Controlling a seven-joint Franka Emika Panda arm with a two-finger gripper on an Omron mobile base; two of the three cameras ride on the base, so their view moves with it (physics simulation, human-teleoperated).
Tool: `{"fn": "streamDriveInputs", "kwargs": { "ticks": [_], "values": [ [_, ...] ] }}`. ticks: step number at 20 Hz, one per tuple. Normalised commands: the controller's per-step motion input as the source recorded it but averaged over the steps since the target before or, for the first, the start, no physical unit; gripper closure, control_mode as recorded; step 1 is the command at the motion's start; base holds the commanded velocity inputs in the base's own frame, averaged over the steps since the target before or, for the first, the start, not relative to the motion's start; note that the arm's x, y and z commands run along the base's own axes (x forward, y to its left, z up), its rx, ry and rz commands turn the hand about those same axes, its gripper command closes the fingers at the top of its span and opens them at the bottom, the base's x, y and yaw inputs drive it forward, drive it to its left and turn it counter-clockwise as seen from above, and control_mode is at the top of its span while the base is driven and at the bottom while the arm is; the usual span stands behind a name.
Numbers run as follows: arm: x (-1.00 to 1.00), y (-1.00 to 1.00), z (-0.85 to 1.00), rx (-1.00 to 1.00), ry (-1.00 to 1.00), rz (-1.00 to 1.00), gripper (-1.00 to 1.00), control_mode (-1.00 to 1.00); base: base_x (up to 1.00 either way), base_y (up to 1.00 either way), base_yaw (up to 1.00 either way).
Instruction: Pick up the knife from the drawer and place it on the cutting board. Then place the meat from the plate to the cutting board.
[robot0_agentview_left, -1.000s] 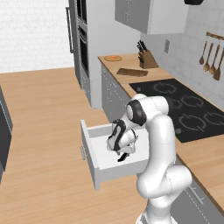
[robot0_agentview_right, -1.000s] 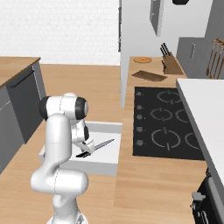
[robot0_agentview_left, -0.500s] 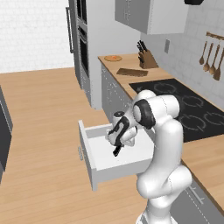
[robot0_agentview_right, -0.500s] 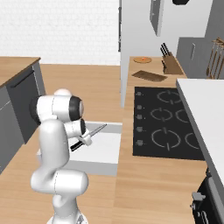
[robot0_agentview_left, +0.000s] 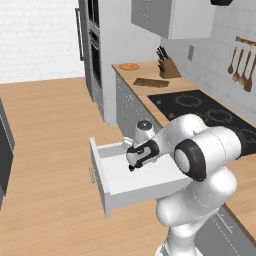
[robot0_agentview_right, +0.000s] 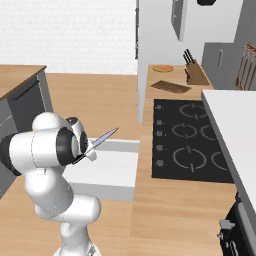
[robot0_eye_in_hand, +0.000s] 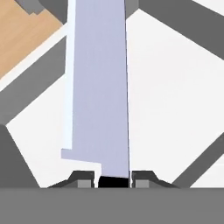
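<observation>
My gripper (robot0_eye_in_hand: 113, 180) is shut on the knife (robot0_eye_in_hand: 98, 87), pinching the black handle just behind the silver blade. The blade (robot0_agentview_right: 102, 140) slants up and to the right, above the open drawer (robot0_agentview_right: 112, 170). Seen from the left, the gripper (robot0_agentview_left: 137, 159) hangs over the drawer's white interior (robot0_agentview_left: 125, 175). The dark cutting board (robot0_agentview_left: 150, 83) lies on the far counter. Beyond it sits the round plate (robot0_agentview_left: 129, 67); the orange-red meat (robot0_agentview_right: 163, 67) on it is a small blot.
A knife block (robot0_agentview_left: 167, 65) stands by the wall behind the cutting board. The black cooktop (robot0_agentview_right: 192, 142) lies to the right of the drawer. Wooden utensils (robot0_agentview_left: 242, 75) hang on the wall at right. A tall oven cabinet (robot0_agentview_left: 95, 50) stands past the counter's end.
The hand has risen out of the drawer with the knife in it. The blade has swung from lying low to pointing upward.
</observation>
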Motion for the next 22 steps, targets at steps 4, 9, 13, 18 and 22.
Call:
{"fn": "streamDriveInputs", "kwargs": {
  "ticks": [4,9,13,18,22],
  "values": [
    [-0.54,0.01,1.0,0.01,-0.04,-0.01,1.0,-1.0,0.0,0.0,0.0],
    [-0.63,0.08,0.79,0.0,0.0,0.02,1.0,-1.0,0.0,0.0,0.0],
    [-0.75,0.11,0.02,0.0,-0.14,0.08,1.0,-1.0,0.0,0.0,0.0],
    [-0.36,0.69,0.03,0.0,-0.01,0.07,1.0,-1.0,0.0,0.0,0.0],
    [-0.01,0.33,0.39,0.01,-0.04,0.0,1.0,-1.0,0.0,0.0,0.0]
  ]
}}
